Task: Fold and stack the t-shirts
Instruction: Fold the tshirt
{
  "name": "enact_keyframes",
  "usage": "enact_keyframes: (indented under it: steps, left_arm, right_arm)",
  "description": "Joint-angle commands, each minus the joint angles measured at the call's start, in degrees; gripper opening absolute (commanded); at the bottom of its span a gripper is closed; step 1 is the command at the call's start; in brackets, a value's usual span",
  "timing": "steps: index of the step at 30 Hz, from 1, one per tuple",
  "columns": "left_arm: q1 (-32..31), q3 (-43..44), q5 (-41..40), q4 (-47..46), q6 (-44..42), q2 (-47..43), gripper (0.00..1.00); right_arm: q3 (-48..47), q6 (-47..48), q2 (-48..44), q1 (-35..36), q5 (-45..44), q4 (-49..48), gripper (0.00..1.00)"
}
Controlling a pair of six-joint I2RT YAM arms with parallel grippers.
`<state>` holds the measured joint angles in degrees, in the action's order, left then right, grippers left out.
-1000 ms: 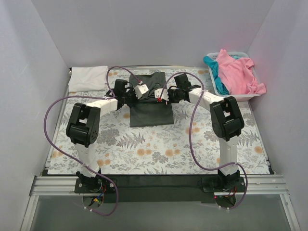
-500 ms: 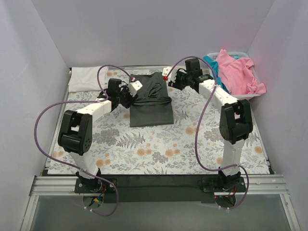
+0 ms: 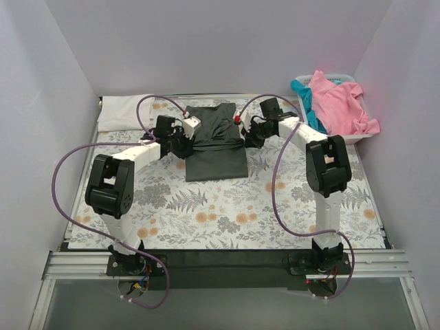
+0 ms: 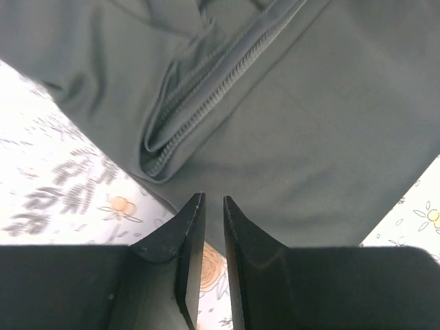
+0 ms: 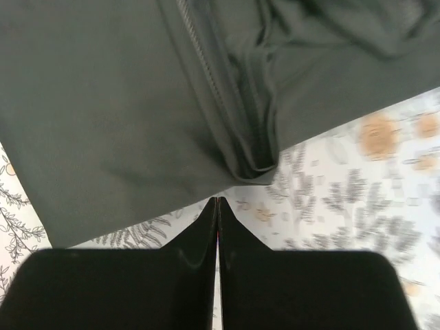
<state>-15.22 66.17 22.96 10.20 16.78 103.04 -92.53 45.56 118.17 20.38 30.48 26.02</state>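
The dark charcoal t-shirt [image 3: 214,141] lies partly folded at the middle back of the table, with a bunched fold across it. My left gripper [image 3: 181,144] is at its left edge; in the left wrist view [image 4: 212,198] the jaws stand a narrow gap apart with nothing between them, tips just over the shirt's edge [image 4: 309,137]. My right gripper [image 3: 248,139] is at the shirt's right edge; in the right wrist view [image 5: 217,199] it is shut and empty, just off the shirt [image 5: 103,124]. A folded white t-shirt [image 3: 126,112] lies at the back left. Pink [image 3: 340,103] and teal [image 3: 311,113] t-shirts sit in the basket.
The white plastic basket [image 3: 344,138] stands at the back right corner. The floral table cloth [image 3: 227,213] covers the table. Grey walls close in the left, back and right sides. Purple cables loop from both arms.
My left gripper moved only a little, staying near the shirt's left edge. My right gripper swung away to the back right, then came down to the shirt's right edge.
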Motion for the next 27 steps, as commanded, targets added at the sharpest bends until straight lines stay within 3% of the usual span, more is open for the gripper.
enact_keyframes:
  steps: [1, 19, 27]
  left_arm:
    - [-0.25, 2.03, 0.77, 1.49, 4.49, 1.1, 0.18]
    - [0.19, 12.83, -4.5, -0.26, 7.65, 12.26, 0.19]
    - [2.12, 18.29, -7.49, 0.96, 11.16, 16.75, 0.29]
  right_arm:
    - [-4.23, -3.37, 3.1, 0.01, 3.53, 3.33, 0.01]
    - [-15.04, -5.92, 12.08, 0.1, 1.69, 2.63, 0.03]
    - [-19.08, -7.5, 15.86, 0.1, -1.91, 1.05, 0.08]
